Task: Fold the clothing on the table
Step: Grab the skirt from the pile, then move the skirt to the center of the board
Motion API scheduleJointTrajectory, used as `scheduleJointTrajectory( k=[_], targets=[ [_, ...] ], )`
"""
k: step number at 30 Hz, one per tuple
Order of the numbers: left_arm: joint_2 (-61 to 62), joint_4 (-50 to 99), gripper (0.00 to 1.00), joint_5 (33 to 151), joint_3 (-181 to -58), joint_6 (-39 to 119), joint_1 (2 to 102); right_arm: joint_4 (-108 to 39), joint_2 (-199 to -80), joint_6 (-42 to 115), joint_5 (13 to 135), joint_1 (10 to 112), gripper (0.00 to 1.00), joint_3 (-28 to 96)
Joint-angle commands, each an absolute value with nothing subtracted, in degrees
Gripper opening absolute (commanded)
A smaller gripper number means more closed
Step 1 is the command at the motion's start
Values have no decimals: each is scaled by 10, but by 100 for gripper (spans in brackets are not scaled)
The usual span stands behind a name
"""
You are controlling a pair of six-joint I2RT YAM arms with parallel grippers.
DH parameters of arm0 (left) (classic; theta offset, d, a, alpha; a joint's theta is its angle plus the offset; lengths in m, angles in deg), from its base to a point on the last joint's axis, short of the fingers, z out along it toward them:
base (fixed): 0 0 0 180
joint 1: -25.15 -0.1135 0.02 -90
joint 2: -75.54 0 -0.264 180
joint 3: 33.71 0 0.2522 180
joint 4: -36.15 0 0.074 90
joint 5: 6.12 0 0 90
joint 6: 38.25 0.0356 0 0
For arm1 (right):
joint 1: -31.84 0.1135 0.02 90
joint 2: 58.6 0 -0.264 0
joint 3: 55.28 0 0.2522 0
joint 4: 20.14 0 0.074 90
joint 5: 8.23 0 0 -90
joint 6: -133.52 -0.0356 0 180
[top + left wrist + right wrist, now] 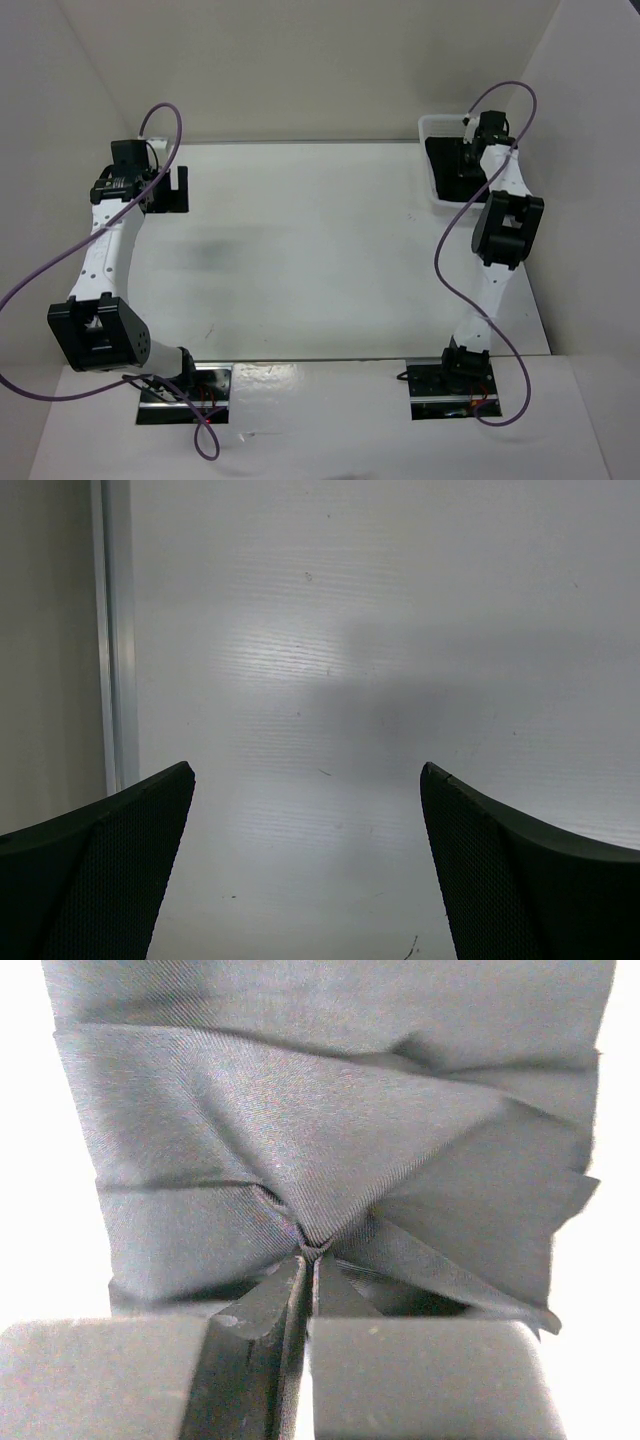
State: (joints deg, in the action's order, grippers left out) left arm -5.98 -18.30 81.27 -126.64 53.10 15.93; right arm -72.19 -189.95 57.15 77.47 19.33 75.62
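Observation:
The clothing (300,1160) is a dark pleated fabric lying bunched in the white basket (428,130) at the table's far right. In the top view the clothing (445,165) shows as a black patch partly hidden by the right arm. My right gripper (309,1257) is shut on a pinch of this fabric, and folds radiate from the fingertips. My left gripper (178,188) hangs over the far left of the table (300,250). In the left wrist view the left gripper (305,780) stands wide open with only bare tabletop between its fingers (120,870).
A thin metal rail (115,630) runs along the table's left edge beside the left gripper. White walls enclose the table on the left, back and right. The basket sits against the back right corner. Purple cables loop off both arms.

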Motion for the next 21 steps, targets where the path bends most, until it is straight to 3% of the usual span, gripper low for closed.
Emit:
scheduleJointTrajectory(
  k=[1, 12, 19, 21],
  targets=[
    [-56, -181, 100, 825, -1281, 538, 157, -713, -1776, 582, 768, 197, 0, 760],
    [43, -187, 100, 801, -1253, 554, 157, -694, -1570, 558, 639, 204, 0, 762],
    [101, -192, 100, 796, -1213, 554, 138, -734, -1464, 612, 621, 372, 0, 724],
    [120, -192, 100, 804, -1201, 554, 132, -774, -1469, 590, 532, 399, 0, 781]
  ],
)
